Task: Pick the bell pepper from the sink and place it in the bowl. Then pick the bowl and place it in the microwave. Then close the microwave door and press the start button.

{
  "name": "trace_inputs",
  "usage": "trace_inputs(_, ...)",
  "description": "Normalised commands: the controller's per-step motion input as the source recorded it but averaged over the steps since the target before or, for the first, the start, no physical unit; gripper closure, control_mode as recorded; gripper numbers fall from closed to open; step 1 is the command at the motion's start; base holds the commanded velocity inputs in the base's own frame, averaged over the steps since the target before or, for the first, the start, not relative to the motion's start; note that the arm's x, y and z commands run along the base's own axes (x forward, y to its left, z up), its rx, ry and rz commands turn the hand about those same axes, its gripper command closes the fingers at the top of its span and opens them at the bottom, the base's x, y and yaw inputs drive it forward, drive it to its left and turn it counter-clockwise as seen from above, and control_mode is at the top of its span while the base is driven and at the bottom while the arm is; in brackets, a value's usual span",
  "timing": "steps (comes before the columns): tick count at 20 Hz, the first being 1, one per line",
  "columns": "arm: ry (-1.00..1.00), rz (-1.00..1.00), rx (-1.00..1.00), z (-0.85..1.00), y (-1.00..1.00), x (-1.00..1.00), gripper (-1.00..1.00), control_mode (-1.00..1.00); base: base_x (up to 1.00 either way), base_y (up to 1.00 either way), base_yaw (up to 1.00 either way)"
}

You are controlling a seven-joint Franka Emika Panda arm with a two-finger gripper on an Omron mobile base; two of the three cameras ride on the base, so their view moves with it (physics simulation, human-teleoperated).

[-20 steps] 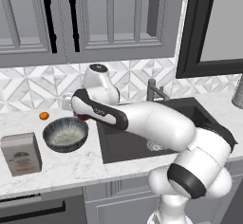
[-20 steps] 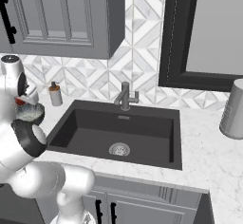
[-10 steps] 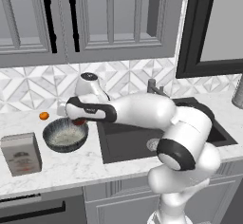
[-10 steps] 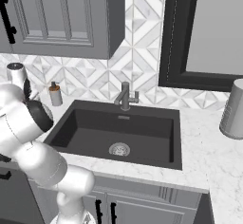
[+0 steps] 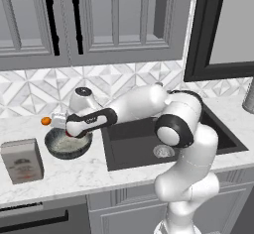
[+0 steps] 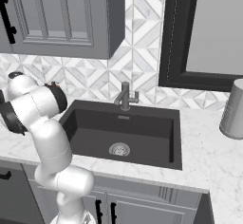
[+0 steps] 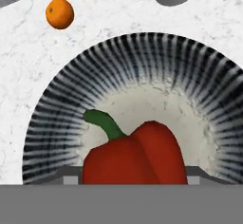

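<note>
Hovering above the bowl (image 5: pixel 68 144), the gripper (image 5: pixel 71 130) is seen with the bell pepper (image 7: pixel 134 156) clamped between its jaws, which are spread wide around the red flesh; the green stem is pointed up and to the left in the hand view. The bowl's pale floor and striped inner wall are shown directly beneath the pepper. A small orange fruit (image 7: pixel 60 13) is set on the marble counter (image 5: pixel 89 171) just beyond the bowl's rim. A pale box (image 5: pixel 21 160) is placed beside the bowl, and the dark sink (image 6: pixel 124 133) is located to the arm's right
</note>
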Motion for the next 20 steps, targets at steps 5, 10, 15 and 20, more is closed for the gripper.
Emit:
trace_inputs(5, 0.06, 0.00, -0.01, -0.23, 0.21, 0.21, 1.00, -1.00, 0.00, 0.00, 0.00)
trace_inputs(10, 0.10, 0.00, 0.00, -0.21, 0.00, 0.02, 1.00, -1.00, 0.00, 0.00, 0.00)
trace_inputs(15, 0.03, 0.00, 0.00, -0.40, 0.00, 0.07, 1.00, -1.00, 0.00, 0.00, 0.00)
trace_inputs(20, 0.00, 0.00, 0.00, -0.39, 0.00, 0.16, 1.00, -1.00, 0.00, 0.00, 0.00)
